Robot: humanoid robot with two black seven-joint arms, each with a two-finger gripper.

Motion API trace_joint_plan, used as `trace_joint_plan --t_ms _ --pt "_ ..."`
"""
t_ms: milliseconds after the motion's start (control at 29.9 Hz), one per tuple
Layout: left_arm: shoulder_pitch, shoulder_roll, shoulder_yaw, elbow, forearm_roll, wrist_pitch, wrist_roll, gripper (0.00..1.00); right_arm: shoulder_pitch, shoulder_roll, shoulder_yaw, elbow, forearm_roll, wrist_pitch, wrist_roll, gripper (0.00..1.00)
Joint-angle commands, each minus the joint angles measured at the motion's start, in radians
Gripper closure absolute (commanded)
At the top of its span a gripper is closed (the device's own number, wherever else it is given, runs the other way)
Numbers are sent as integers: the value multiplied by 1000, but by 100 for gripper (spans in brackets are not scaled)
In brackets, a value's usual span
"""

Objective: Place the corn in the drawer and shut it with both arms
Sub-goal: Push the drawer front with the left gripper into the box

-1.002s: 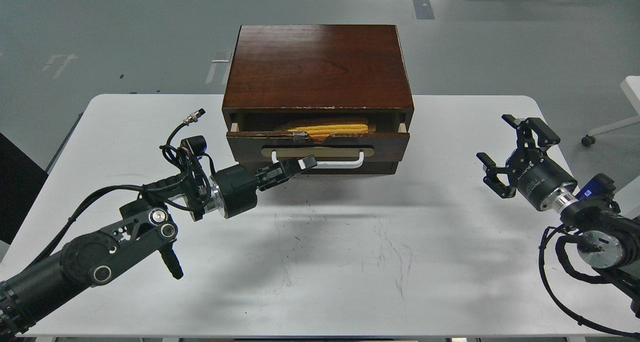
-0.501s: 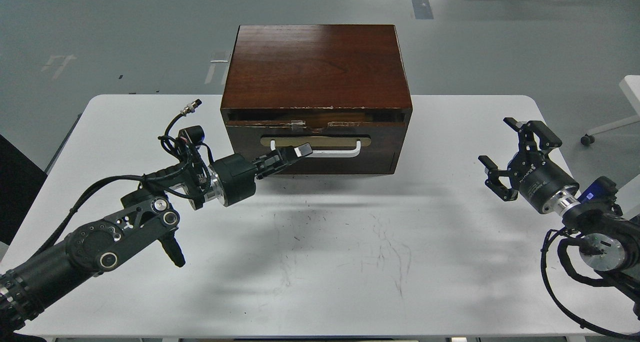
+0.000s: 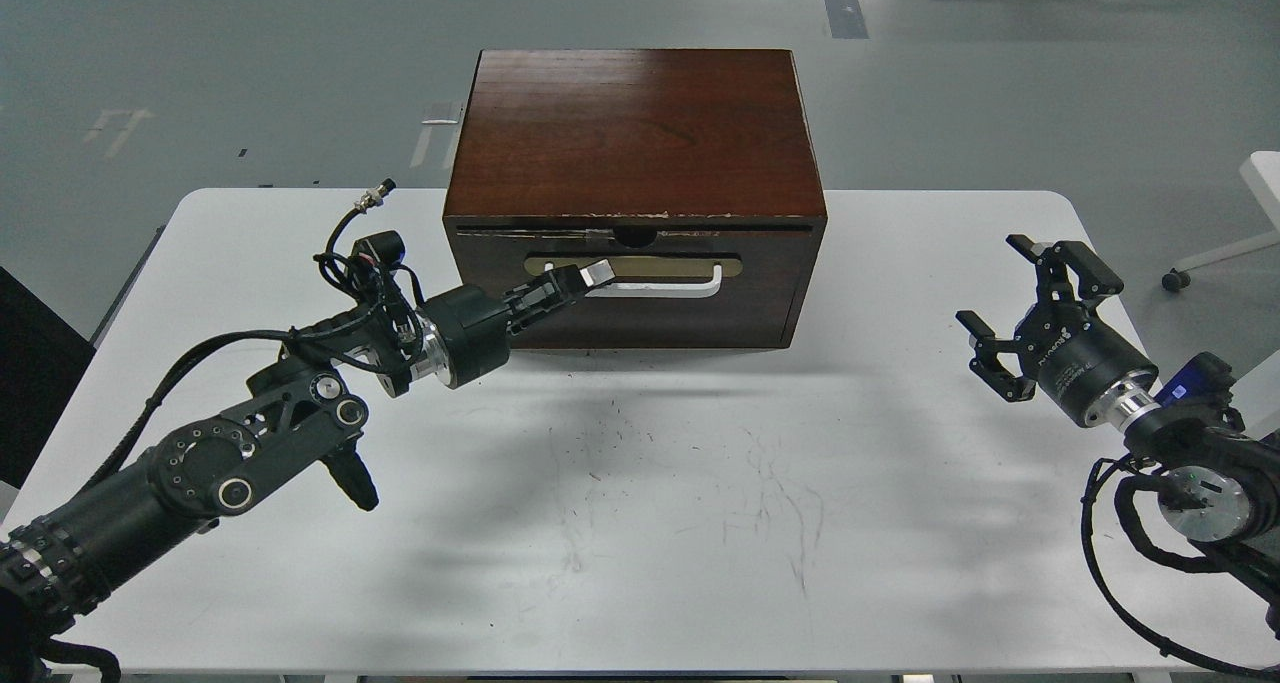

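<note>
A dark brown wooden cabinet [image 3: 636,138] stands at the far middle of a white, scuffed table [image 3: 640,523]. Its dark brown wooden drawer [image 3: 640,273], with a white bar handle [image 3: 660,285] on a tan oval plate, sits flush with the cabinet front, leaving only a thin dark slit under the chipped top edge. The yellow corn cob is hidden from view; nothing of it shows through the slit. The black left gripper [image 3: 585,279] reaches in from the lower left, its fingers pressed together with nothing between them, the tip resting against the left end of the handle on the drawer front. The black right gripper [image 3: 1020,308] hangs above the table's right side, well apart from the cabinet, its claw-like fingers spread wide and empty.
</note>
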Motion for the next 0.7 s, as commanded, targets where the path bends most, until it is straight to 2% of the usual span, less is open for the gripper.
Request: trace_joint_plan --t_ms 0,234,434,568,668 --pt "-15 -3 2 8 0 1 -1 100 0 0 0 0 0 0 0 1" --pt "-16 -6 1 17 0 1 -2 100 0 -5 0 1 0 0 0 1" --pt "-18 -3 8 -6 -44 -19 -18 100 0 -11 1 3 2 0 0 1" --pt "-18 42 10 -112 -95 -79 -32 100 0 -18 1 3 2 0 0 1" --pt "-18 67 1 -185 -125 -94 -38 100 0 -21 1 3 2 2 0 1"
